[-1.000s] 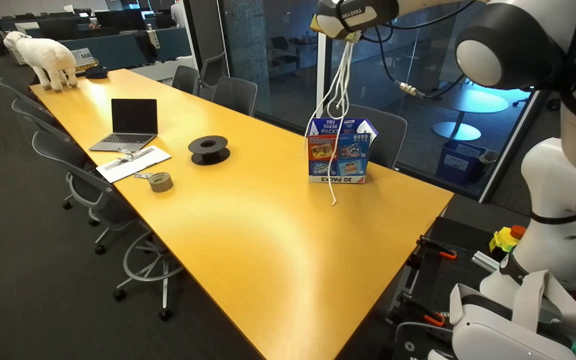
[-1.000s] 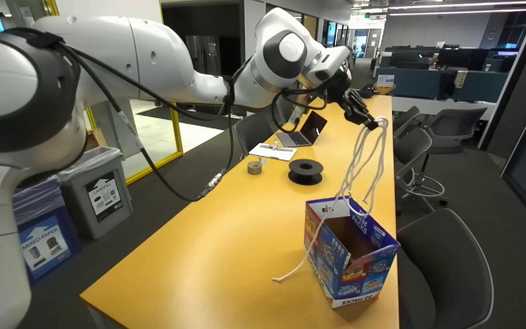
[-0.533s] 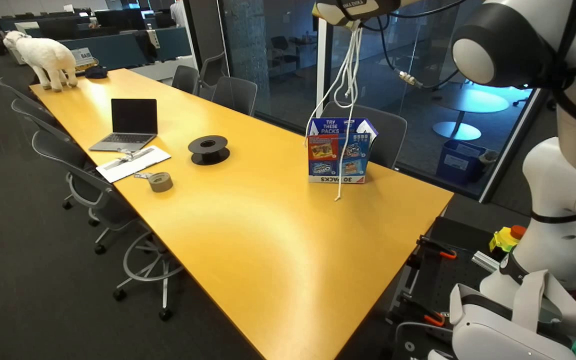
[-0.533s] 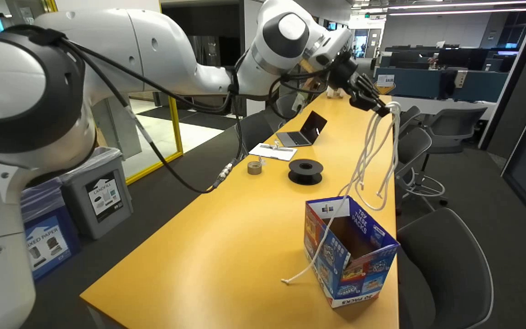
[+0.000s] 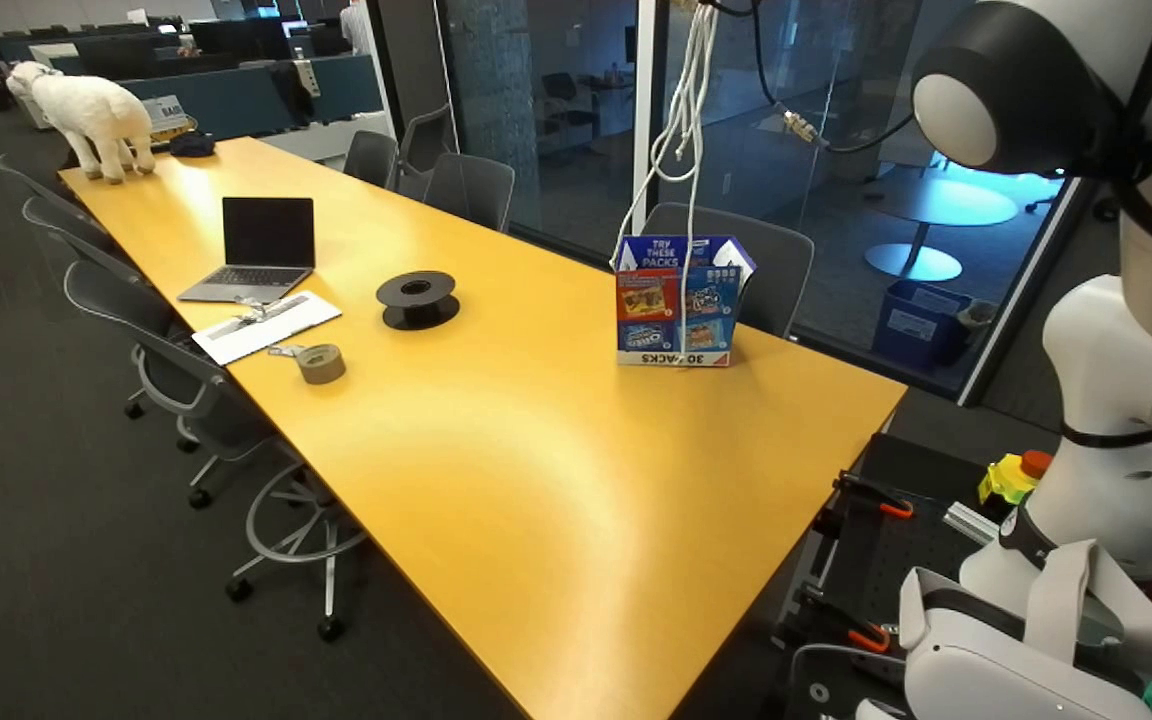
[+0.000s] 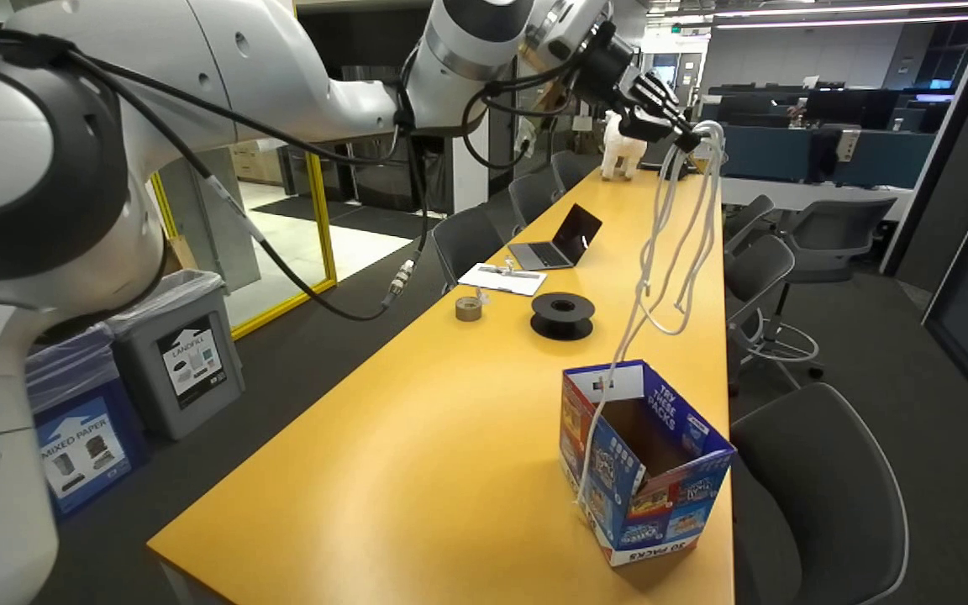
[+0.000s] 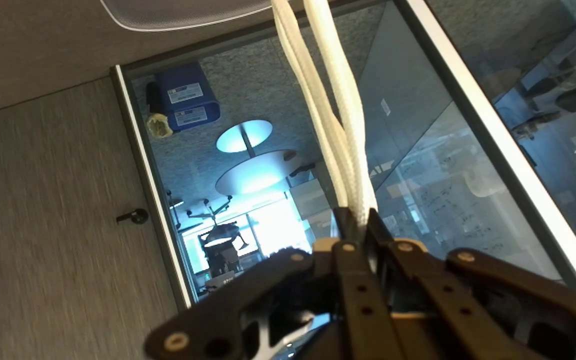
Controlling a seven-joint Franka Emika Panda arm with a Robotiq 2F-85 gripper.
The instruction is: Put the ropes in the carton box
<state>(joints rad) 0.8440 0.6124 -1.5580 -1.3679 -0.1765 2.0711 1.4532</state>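
Gripper (image 7: 361, 218) tight on white ropes (image 7: 350, 105), only their thickness between its jaws.

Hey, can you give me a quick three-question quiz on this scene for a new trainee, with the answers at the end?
1. True or false: the laptop stands open.
2. What is the pincer closed on? A: the tape roll; B: the white ropes; C: the black spool.
3. Fill the gap with "inside" or "outside": in both exterior views, the lowest visible end of the white ropes is ____ the carton box.

Key:
1. True.
2. B.
3. Outside.
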